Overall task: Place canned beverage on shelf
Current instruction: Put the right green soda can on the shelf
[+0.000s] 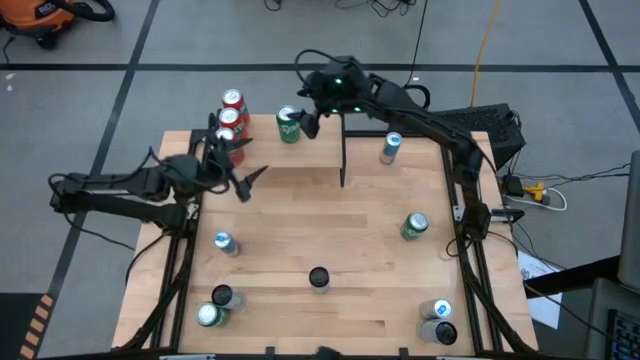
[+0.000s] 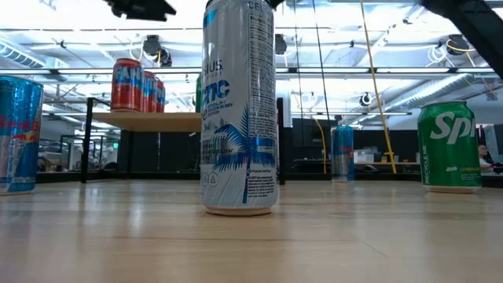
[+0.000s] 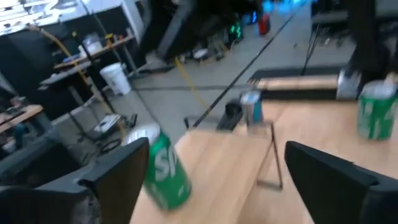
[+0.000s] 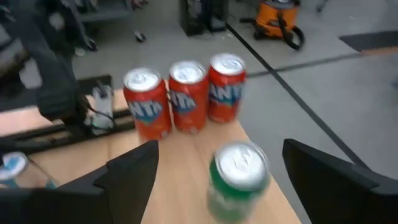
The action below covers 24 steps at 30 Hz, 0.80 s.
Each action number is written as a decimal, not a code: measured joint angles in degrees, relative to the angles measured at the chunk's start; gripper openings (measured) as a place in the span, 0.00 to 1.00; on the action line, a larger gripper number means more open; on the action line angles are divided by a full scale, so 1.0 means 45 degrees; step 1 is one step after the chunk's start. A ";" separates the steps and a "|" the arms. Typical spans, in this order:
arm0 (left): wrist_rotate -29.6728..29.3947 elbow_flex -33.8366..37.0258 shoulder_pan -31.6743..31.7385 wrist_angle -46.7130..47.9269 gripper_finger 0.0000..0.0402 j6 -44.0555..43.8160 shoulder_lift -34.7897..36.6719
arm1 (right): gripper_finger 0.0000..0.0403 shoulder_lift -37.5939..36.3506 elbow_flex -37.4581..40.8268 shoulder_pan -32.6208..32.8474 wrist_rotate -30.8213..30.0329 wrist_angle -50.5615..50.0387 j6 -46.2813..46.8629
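On the shelf: 3 red cans, 1 green can. Below the shelf on the table: 8 more cans. 2 robot arms, 1 each side of the shelf.

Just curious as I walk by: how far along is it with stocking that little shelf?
Done: three red cans and a green can stand on the shelf. In hand: nothing; the right pincer is open at the green can. Left: about eight cans on the table.

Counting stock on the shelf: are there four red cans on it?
No, the right wrist view shows three red cans in a row on the shelf, plus one green can.
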<state>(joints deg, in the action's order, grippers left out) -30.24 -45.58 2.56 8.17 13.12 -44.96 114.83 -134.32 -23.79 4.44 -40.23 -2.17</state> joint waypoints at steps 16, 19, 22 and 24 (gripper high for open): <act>0.3114 -0.2424 0.3041 0.0294 0.18 0.0595 -0.2507 | 0.28 -0.2234 0.2533 0.1498 -0.2689 -0.5000 0.0296; 0.3461 -0.2424 0.3512 0.0311 0.06 0.0614 -0.2517 | 0.16 -0.3242 0.4965 0.1698 -0.2660 -0.3527 0.0327; 0.4107 -0.2424 0.4068 0.0293 0.01 0.0903 -0.2542 | 0.07 -0.4624 0.7982 0.1822 -0.2617 -0.1201 0.0627; 0.4723 -0.2443 0.4466 0.0230 0.01 0.1163 -0.2747 | 0.03 -0.5551 1.0136 0.1954 -0.2640 0.0759 0.0953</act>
<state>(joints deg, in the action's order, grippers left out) -8.98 -56.58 22.66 9.21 18.35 -57.32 89.85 -88.71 -15.00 -7.44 -36.81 2.12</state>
